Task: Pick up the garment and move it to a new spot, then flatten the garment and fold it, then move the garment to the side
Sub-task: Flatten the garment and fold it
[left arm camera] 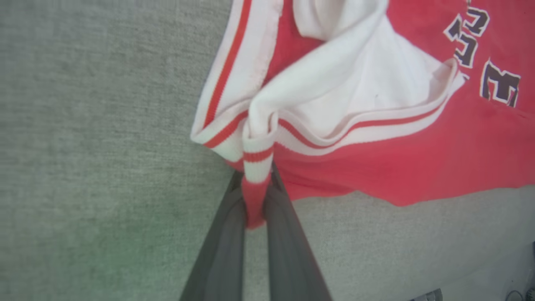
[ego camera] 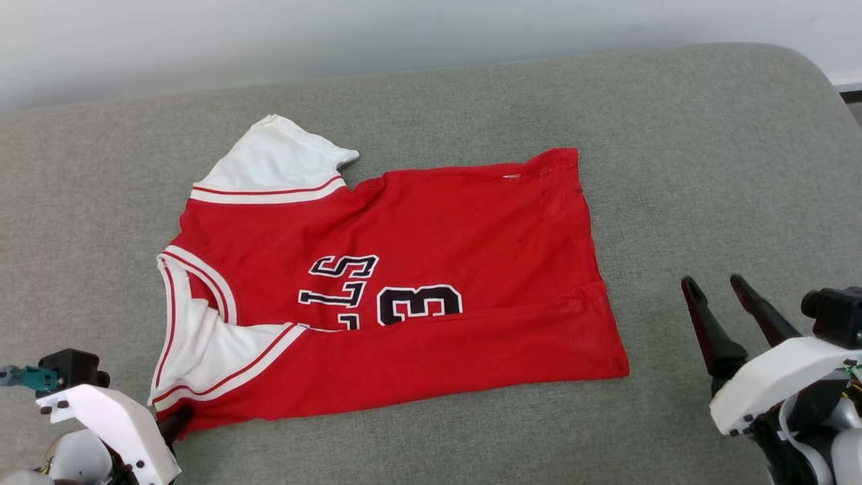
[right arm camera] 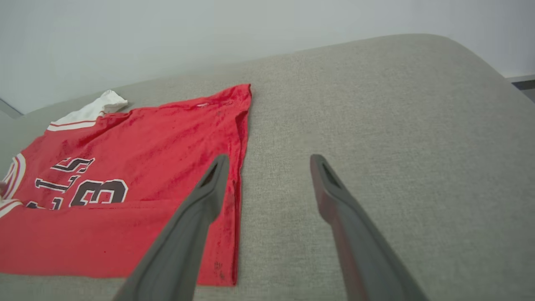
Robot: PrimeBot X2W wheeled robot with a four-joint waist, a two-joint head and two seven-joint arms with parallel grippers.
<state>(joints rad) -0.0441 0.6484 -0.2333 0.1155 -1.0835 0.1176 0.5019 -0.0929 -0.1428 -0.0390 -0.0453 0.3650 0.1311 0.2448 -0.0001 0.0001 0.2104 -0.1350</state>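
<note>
Down at the left, the left gripper's (left arm camera: 255,180) dark fingers pinch the striped near corner of the red sports jersey with white sleeves (ego camera: 438,222), which lies partly folded left of centre on the grey fabric-covered desk (ego camera: 673,135). Rightward, the right gripper's (ego camera: 712,284) fingers stand spread, clear of the hem. Behind runs a pale wall (ego camera: 404,34).

Head view: high, facing forward and down; takes in the whole garment (ego camera: 471,229) on the grey padded surface (ego camera: 707,148), wall (ego camera: 404,40) at top. Left wrist view: very near, looking along the left gripper (left arm camera: 256,175) at one garment corner. Right wrist view: low, oblique, past the right gripper (right arm camera: 269,159) towards the wall. All three share the chest print (ego camera: 387,296).
</note>
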